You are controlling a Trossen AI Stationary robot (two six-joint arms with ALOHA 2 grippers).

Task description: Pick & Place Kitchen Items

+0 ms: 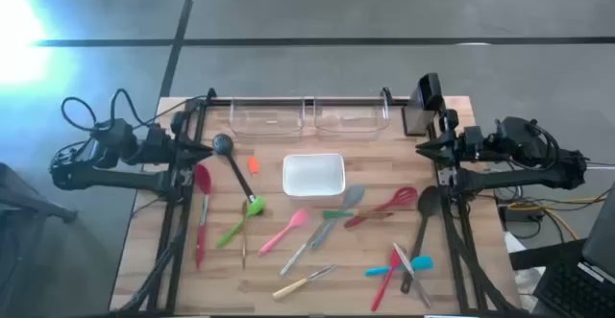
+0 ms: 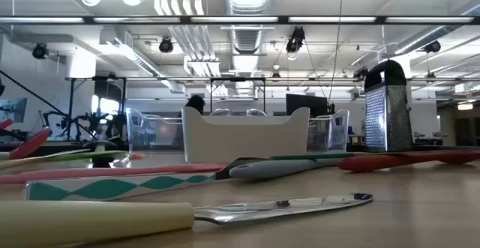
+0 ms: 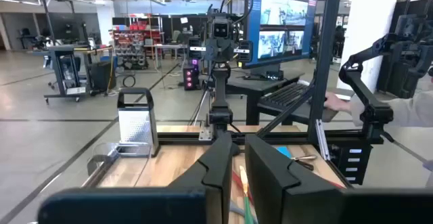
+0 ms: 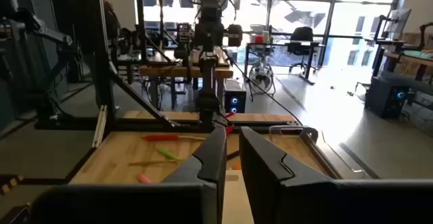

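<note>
Nearest the front edge of the pale wooden table [image 1: 144,260] lies a cream-handled table knife [image 1: 306,281], its steel blade pointing right in the low view. Just right of it, a red spatula [image 1: 386,280], a blue-headed spatula [image 1: 415,264] and a grey utensil [image 1: 409,270] cross one another in a small heap. On the left side a long red spoon [image 1: 202,212] lies lengthwise, with a green slotted spatula [image 1: 240,218] beside it and a pink spatula [image 1: 284,232] nearer the middle. A grey spoon [image 1: 336,212] and a red slotted spoon [image 1: 384,206] rest right of centre, and a black ladle-like utensil [image 1: 423,220] lies near the right edge. A second black ladle [image 1: 233,167] slants from the left rear toward the green spatula, with a small orange piece [image 1: 254,164] just beside it.

Beyond these, a white rectangular dish [image 1: 313,175] sits mid-table. Farther back, two clear plastic bins [image 1: 309,118] stand side by side along the far edge, and a steel box grater [image 1: 421,107] stands at the far right corner.

Both arms wait above the table's sides, holding nothing: the left gripper [image 1: 204,152] over the left rear, the right gripper [image 1: 425,147] over the right rear, each with its fingers nearly together, only a slim gap between them.
</note>
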